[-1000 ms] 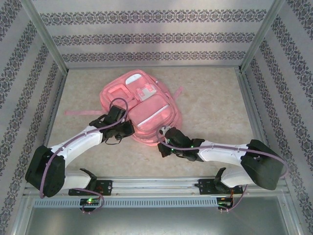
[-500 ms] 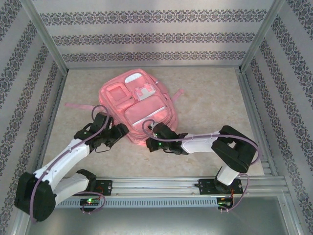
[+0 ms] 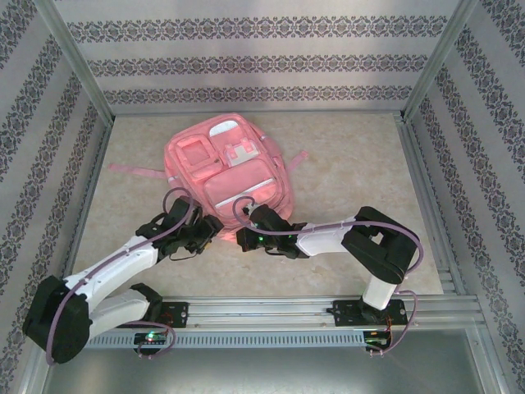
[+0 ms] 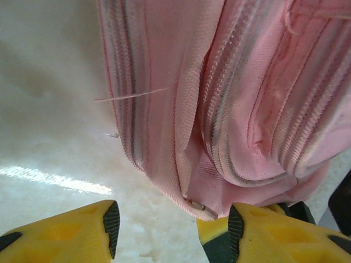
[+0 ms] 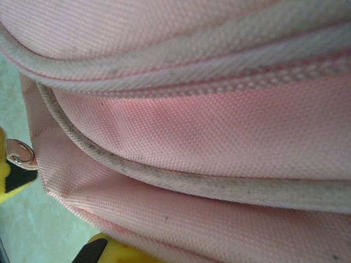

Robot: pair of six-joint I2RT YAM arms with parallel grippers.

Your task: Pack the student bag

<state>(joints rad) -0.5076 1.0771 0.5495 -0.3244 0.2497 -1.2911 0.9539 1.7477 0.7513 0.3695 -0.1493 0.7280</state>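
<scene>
Crowding the student bag (image 3: 225, 168) (lying flat), left fingers (image 4: 55, 235) stand apart, right fingers (image 5: 112, 251) together.

The table top (image 3: 353, 172) is pale beige with soft cloudy marks, like stone. Three walls stand around it: the back wall (image 3: 262, 61), the left wall (image 3: 33, 131) and the right wall (image 3: 492, 139). All have pale stripes with bands of small dark flowery shapes. Shiny metal posts (image 3: 78, 61) rise at the two far corners. A metal rail (image 3: 262, 310) runs along the near edge, with a grey metal sheet (image 3: 262, 369) in front. The left wrist view shows a bright streak of light (image 4: 55, 179) on the table top.
</scene>
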